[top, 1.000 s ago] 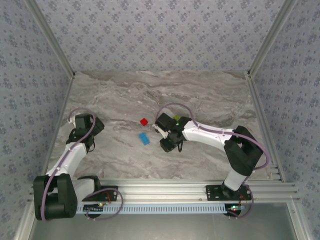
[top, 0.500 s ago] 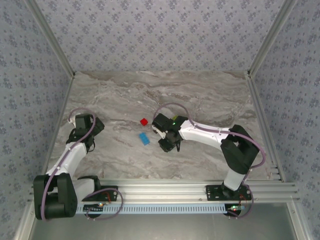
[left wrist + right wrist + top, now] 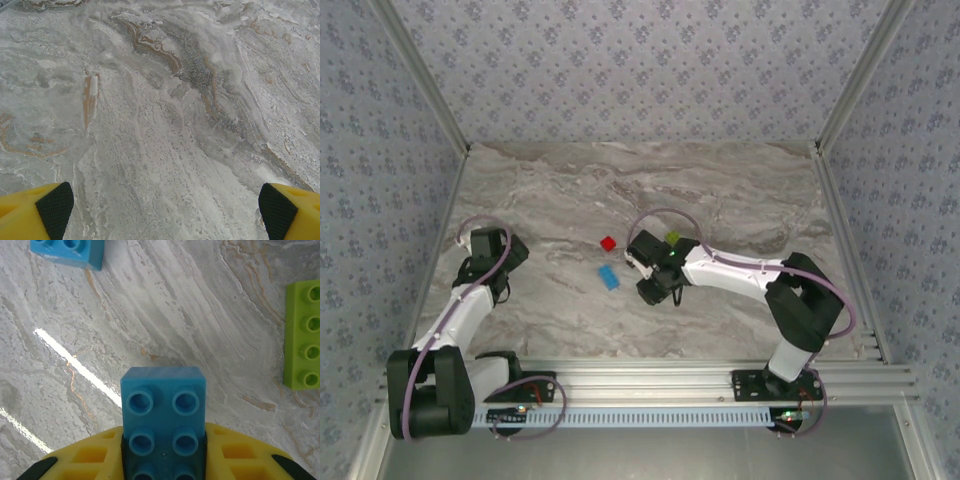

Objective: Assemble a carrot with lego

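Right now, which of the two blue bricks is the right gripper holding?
The near blue brick, clamped in the right gripper, studs facing the wrist camera. The far blue brick lies loose on the table.

We see a light-blue plastic studded brick (image 3: 163,405), two studs across, clamped between the yellow fingers of the right gripper (image 3: 164,455). Its studded face is turned toward us and its far end juts out past the fingertips. A second light-blue plastic brick (image 3: 67,251) lies loose ahead of that gripper and off to its left, flat, studs up. A long lime-green plastic brick (image 3: 302,335), a row of four studs showing, lies flat ahead and to the right. From above we find a small red plastic brick (image 3: 608,243) just beyond the loose blue one, not touching it.
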Robot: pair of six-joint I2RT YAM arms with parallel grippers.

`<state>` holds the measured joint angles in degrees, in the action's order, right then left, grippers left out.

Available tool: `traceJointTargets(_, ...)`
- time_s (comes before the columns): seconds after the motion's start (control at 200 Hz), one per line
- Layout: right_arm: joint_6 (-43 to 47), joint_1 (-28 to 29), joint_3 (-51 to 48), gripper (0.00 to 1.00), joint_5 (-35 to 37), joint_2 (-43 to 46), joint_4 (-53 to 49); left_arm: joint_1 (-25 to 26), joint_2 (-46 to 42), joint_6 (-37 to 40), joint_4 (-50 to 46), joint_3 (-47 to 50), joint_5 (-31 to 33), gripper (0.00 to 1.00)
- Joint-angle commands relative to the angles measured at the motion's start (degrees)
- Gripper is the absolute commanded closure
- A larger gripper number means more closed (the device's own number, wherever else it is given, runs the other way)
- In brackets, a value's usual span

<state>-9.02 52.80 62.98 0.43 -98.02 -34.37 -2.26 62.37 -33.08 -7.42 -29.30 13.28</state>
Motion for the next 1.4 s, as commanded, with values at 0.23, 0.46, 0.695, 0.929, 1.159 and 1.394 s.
traceJointTargets(0.23,0.1,1.1,-6.1,0.75,-6.6,-9.0,2.2,-0.2,0.1,0.0,0.6,-0.7,-0.3,0.02)
traceJointTargets(0.46,1.6,0.7,-1.7,0.77,-4.2,-5.0,-1.9,-0.2,0.3,0.0,0.5,-0.8,-0.3,0.03)
traceJointTargets(0.695,4.1,-0.6,14.2,0.76,0.6,1.0,-13.1,-0.2,0.2,0.0,0.5,-0.8,-0.4,0.03)
traceJointTargets(0.929,5.9,-2.6,21.3,0.75,0.7,1.0,-15.0,-0.3,0.1,0.0,0.6,-0.7,-0.3,0.02)
traceJointTargets(1.159,5.7,-4.0,22.3,0.75,0.8,-5.1,-11.8,-0.2,0.1,0.0,0.7,-0.8,-0.4,0.02)
traceJointTargets(1.394,5.4,-4.2,23.4,0.75,-0.1,-11.4,-8.2,-0.2,0.3,0.1,0.6,-0.8,-0.4,0.02)
